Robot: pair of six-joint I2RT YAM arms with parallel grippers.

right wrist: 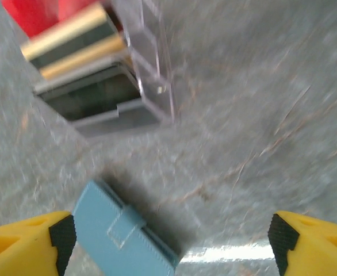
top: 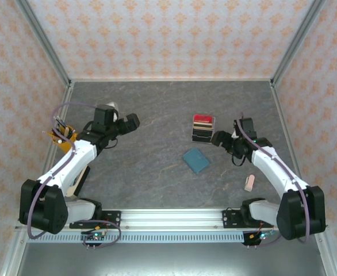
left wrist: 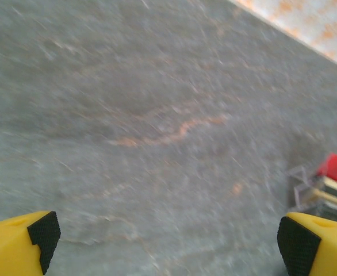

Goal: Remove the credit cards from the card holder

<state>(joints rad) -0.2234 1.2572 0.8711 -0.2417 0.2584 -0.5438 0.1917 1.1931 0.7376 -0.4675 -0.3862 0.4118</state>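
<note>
Right of centre on the grey table [top: 157, 109], a clear plastic box [top: 203, 127] holds stacked red, tan and dark pieces [right wrist: 71, 40]. Just below it lies the closed teal card holder [top: 196, 160], tab fastened; a small pink block [top: 249, 183] sits lower right. Left gripper [left wrist: 168, 237] and right gripper [right wrist: 169, 237] both gape wide, empty.

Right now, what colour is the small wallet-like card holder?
The small flat card holder is teal-blue, clearest in the right wrist view.
</note>
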